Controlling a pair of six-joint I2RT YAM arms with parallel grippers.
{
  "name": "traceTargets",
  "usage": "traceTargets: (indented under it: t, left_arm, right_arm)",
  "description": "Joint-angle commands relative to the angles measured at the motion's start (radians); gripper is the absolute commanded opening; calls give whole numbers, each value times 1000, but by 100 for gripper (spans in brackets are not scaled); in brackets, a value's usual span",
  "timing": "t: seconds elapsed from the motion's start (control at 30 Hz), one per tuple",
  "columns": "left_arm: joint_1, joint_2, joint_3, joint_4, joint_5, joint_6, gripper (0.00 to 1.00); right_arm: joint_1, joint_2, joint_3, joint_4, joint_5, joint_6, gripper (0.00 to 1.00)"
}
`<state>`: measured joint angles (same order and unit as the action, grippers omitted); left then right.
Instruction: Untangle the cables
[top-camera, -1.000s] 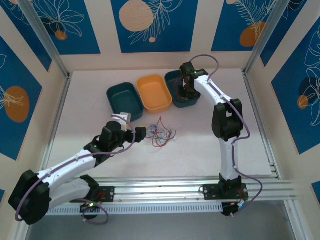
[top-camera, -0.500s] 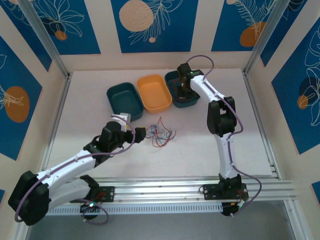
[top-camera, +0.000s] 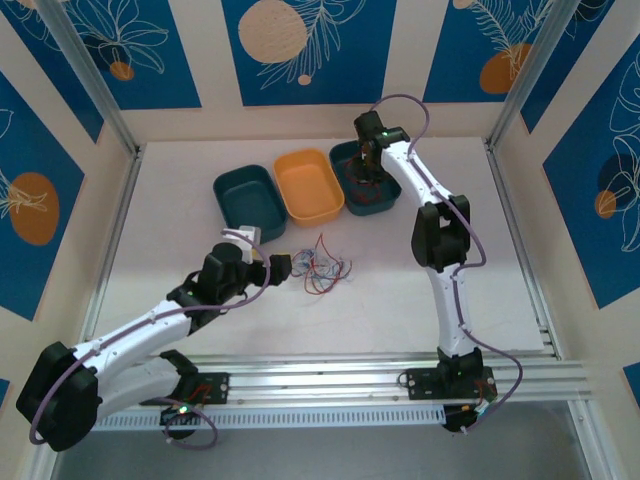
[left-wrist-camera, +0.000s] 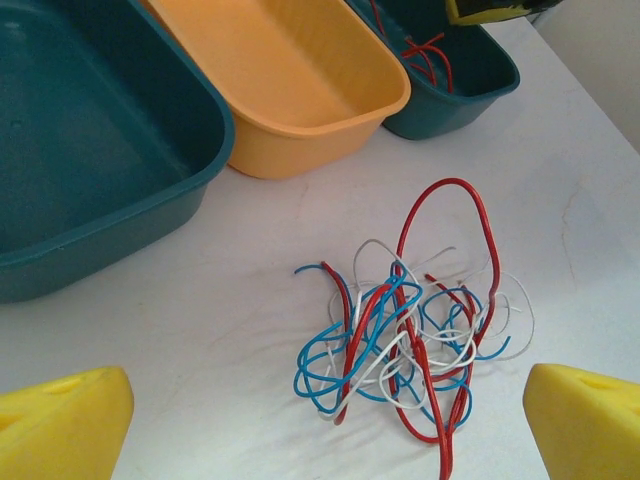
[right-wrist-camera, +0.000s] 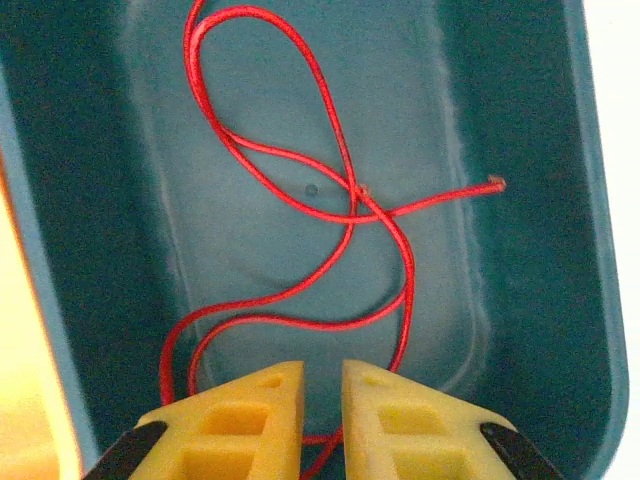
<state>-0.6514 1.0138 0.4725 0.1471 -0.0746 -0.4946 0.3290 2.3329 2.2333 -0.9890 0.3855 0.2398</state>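
Note:
The cables (top-camera: 322, 268) lie as a loose tangle of thin red, blue and white wires (left-wrist-camera: 410, 330) on the white table, just in front of my left gripper (top-camera: 283, 265). In the left wrist view that gripper (left-wrist-camera: 328, 400) stands wide open, one yellow fingertip on each side of the tangle, touching nothing. One separate red cable (right-wrist-camera: 330, 200) lies looped on the floor of the right teal bin (top-camera: 385, 208). My right gripper (top-camera: 368, 172) hangs over that bin. Its yellow fingers (right-wrist-camera: 322, 368) stand a narrow gap apart, with the cable lying loose below them.
An empty teal bin (top-camera: 247, 200) and an empty orange bin (top-camera: 308, 187) stand in a row left of the right teal bin, behind the tangle. White table surrounds the tangle on the near and right sides. Frame posts line the table's edges.
My right gripper has risen and shifted toward the back of the right teal bin, and its jaws have stayed a narrow gap apart. The left arm and the tangle have not moved.

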Motion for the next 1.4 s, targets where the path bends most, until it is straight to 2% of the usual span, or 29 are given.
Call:
traceTargets:
  t: [0.0, 0.07, 0.2, 0.43, 0.63, 0.73, 0.83, 1.13, 1.37]
  left_arm:
    - [-4, 4, 46, -21, -15, -19, 100]
    - [-3, 26, 70, -45, -11, -32, 100]
    - [3, 84, 131, -96, 7, -55, 100]
    - [39, 230, 223, -169, 92, -86, 100]
    - [84, 336, 236, -136, 197, -135, 100]
    - [94, 376, 242, -106, 228, -156, 100]
    - [103, 414, 244, -66, 263, -177, 95]
    - [107, 485, 236, -9, 289, -209, 86]
    - [106, 514, 224, 41, 312, -238, 76]
  right_arm:
    - [21, -139, -65, -26, -41, 35, 28]
    - [39, -207, -135, -17, -65, 57, 34]
    - [73, -332, -258, -18, -100, 112, 41]
    - [152, -543, -467, -13, -193, 232, 46]
    - [211, -647, -637, 49, -338, 340, 50]
    - [237, -654, -691, 74, -400, 365, 50]
    - [260, -633, -713, 77, -421, 375, 50]
    - [291, -514, -656, 69, -406, 370, 48]
    - [315, -420, -587, 52, -369, 352, 43]
